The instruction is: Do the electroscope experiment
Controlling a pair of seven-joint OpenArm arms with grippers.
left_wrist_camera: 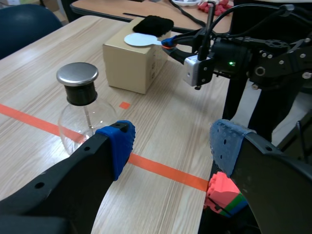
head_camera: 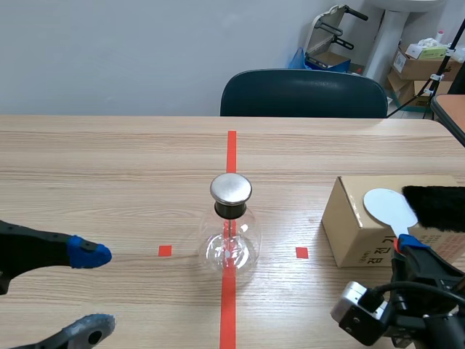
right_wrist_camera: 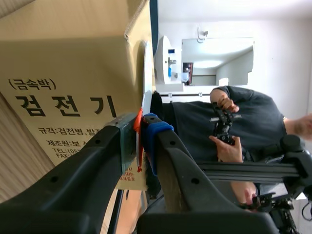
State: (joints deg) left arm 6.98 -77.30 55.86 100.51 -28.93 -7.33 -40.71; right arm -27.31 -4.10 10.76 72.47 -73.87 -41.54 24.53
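The right gripper (right_wrist_camera: 141, 127) pinched the paddle (head_camera: 389, 207) by its handle, disc resting on the box (head_camera: 349, 233) beside the fur (head_camera: 436, 206). The left gripper (left_wrist_camera: 173, 146) stood spread, empty, near the electroscope (head_camera: 231, 233) at mid-table. Rubbing and presenting the paddle were judged already done.

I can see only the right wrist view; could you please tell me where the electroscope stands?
Observer: The electroscope flask stands on the orange-red tape line, apart from the cardboard box.
Operator: Thank you. Where is the left arm?
Observer: The left gripper is off to the flask's left, jaws open, with nothing between them.
Operator: And what is the dark shape behind the white paddle that I am holding?
Observer: It is a black fur pad, which lies on the box's top beside the white paddle.
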